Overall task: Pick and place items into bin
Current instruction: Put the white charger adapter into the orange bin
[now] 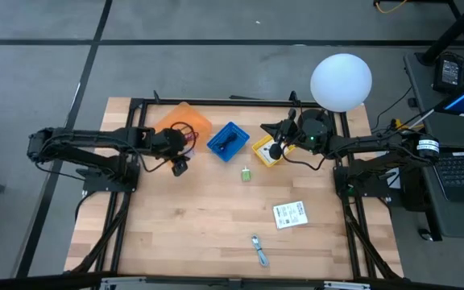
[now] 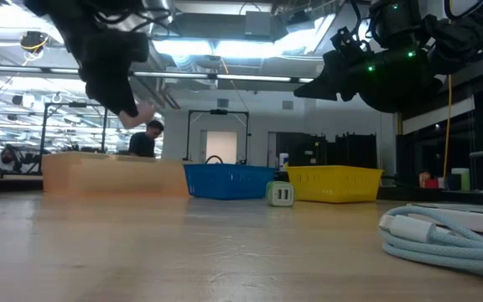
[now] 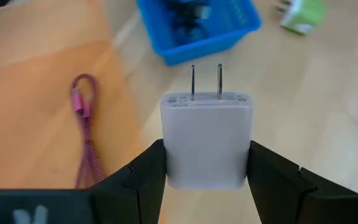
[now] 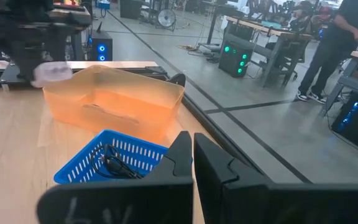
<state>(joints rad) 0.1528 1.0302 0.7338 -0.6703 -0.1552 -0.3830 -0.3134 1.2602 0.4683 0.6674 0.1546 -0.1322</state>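
Bright even overhead light; ceiling glare in low view; blurred foreground cable (image 2: 443,239).

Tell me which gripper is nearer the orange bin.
Left. The left gripper, clamped on a white charger, hangs at the orange bin's near edge; the right gripper is over by the yellow tray.

left arm (image 1: 87,145): showing as black jointed links, with dark cables running along them
right arm (image 1: 377,147): wearing a white band marked in black near its base
left end effector (image 3: 207,177): showing two matte black, angular fingers
right wrist housing (image 2: 384,67): glowing with small green lights
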